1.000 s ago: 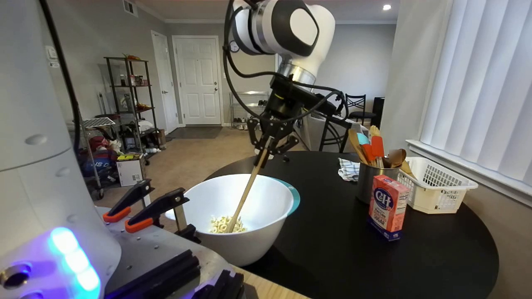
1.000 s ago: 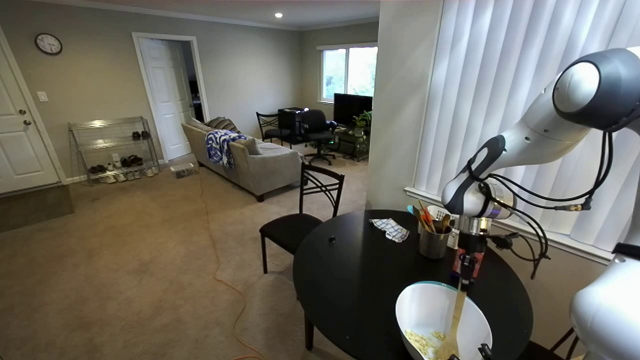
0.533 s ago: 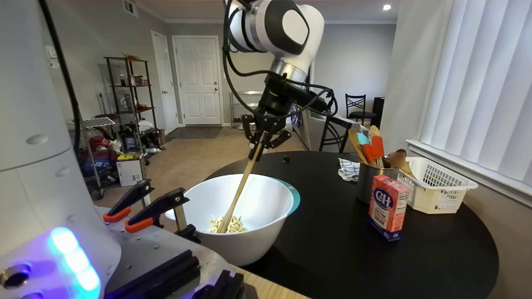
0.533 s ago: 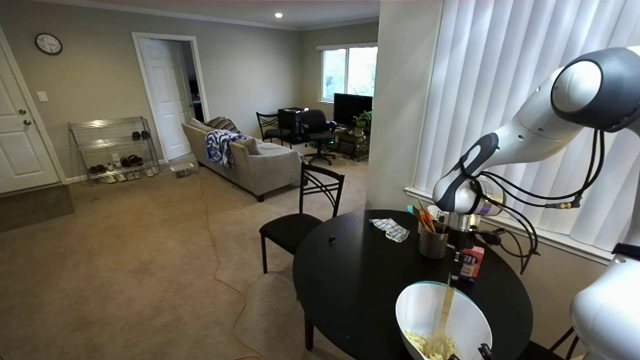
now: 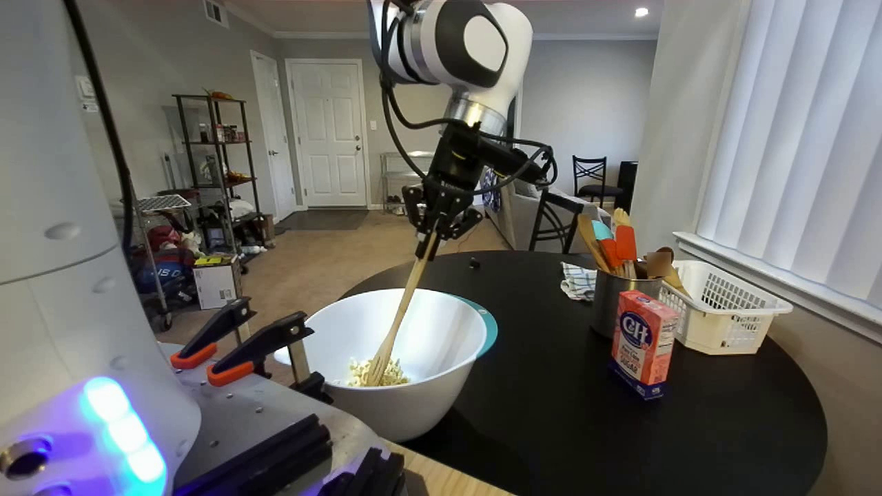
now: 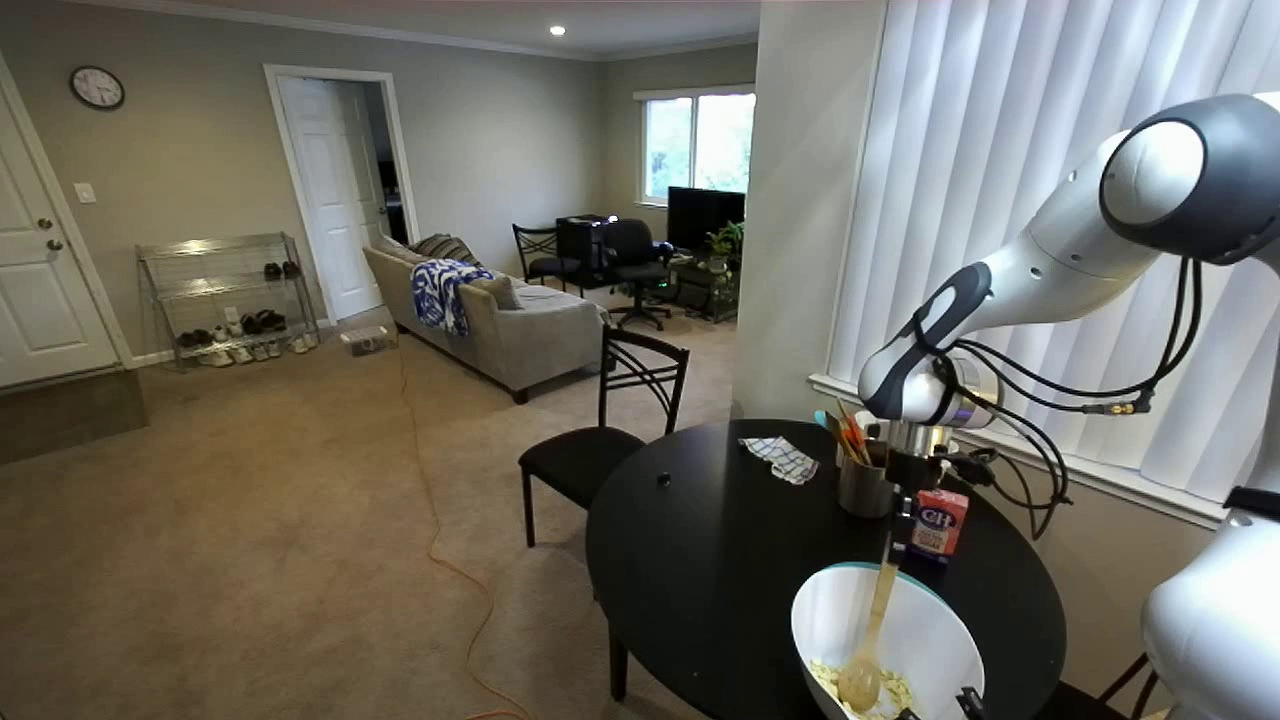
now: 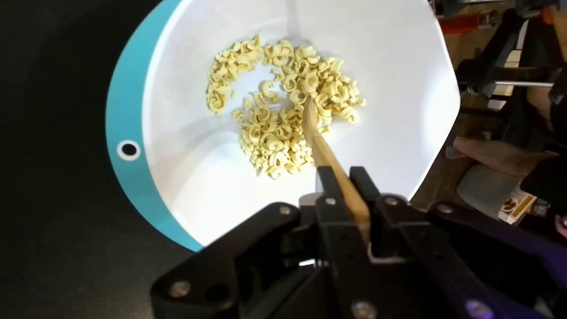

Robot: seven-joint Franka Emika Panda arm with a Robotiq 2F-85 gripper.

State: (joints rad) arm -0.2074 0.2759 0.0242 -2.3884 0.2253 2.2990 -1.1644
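Your workspace was the round black table [image 5: 565, 427]. On it, near its edge, stood the big white bowl [image 5: 413, 413], teal along one side of its rim. The white basket [image 5: 741, 334] stood well apart from the bowl. Your gripper [image 7: 344, 181] hung over the bowl, its two fingers clamped on the handle of the wooden spoon [image 5: 402, 315], which slanted down into the bowl. The metal can [image 6: 862, 492], holding cooking utensils [image 5: 625, 244], stood just beside the basket. In an exterior view you saw the pink sugar box [image 5: 642, 344] upright in front of that can. A checked cloth [image 6: 780, 460] lay on the table near the can. A dark object [image 6: 664, 480] farther along was too small to make out. Smallest were the curly pasta pieces [image 7: 270, 139], on the bowl's bottom at both sides of the spoon's lower end.
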